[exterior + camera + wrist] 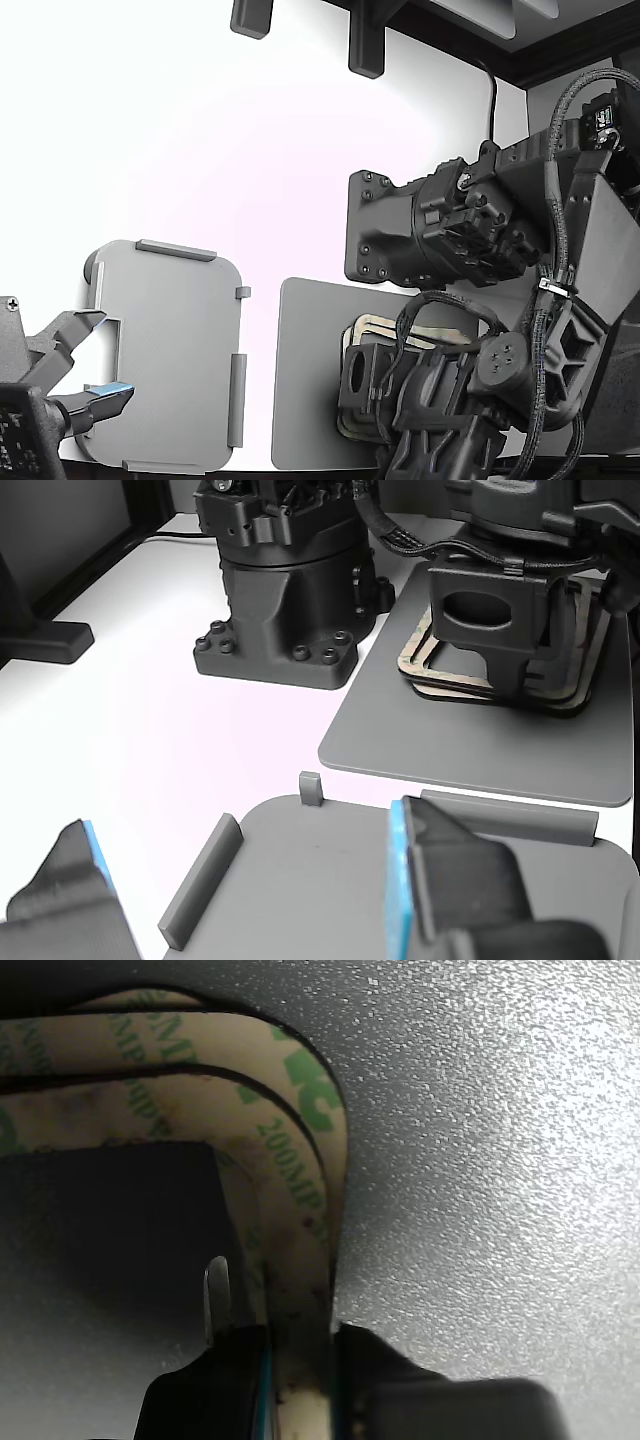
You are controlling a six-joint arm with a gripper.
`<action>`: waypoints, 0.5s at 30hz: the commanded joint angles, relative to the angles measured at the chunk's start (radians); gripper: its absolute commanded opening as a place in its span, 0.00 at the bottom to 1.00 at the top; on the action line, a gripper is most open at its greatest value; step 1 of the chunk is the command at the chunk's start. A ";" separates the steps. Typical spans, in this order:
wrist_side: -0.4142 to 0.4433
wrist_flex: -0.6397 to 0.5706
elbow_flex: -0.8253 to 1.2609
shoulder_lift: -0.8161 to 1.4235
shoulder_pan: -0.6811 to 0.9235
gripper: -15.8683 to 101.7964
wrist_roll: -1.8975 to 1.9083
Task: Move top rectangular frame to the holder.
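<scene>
A stack of tan-beige rectangular frames (368,323) lies on a dark grey mat (310,400) at the exterior view's right, mostly hidden under my arm. In the wrist view my gripper (300,1385) stands low on the stack, its two dark fingers pressed against both sides of one bar of the top rectangular frame (285,1250). A second frame shows offset beneath it. In the other view the gripper (500,680) sits on the stack (420,665). The light grey holder (170,330) with raised tabs lies at the exterior view's left and carries no frame; it also shows in the other view (320,870).
A second arm's gripper (85,365) with blue pads (400,900) hangs open over the holder's near edge. A black arm base (285,590) stands beside the mat (450,750). White table surface lies between holder and mat.
</scene>
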 commanded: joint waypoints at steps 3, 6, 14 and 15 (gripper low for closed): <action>0.015 -0.008 -0.012 0.021 -0.021 0.05 0.003; 0.011 -0.009 -0.011 0.021 -0.021 0.05 -0.006; 0.018 0.002 -0.021 0.029 -0.021 0.05 0.018; 0.020 0.000 -0.020 0.032 -0.021 0.05 0.018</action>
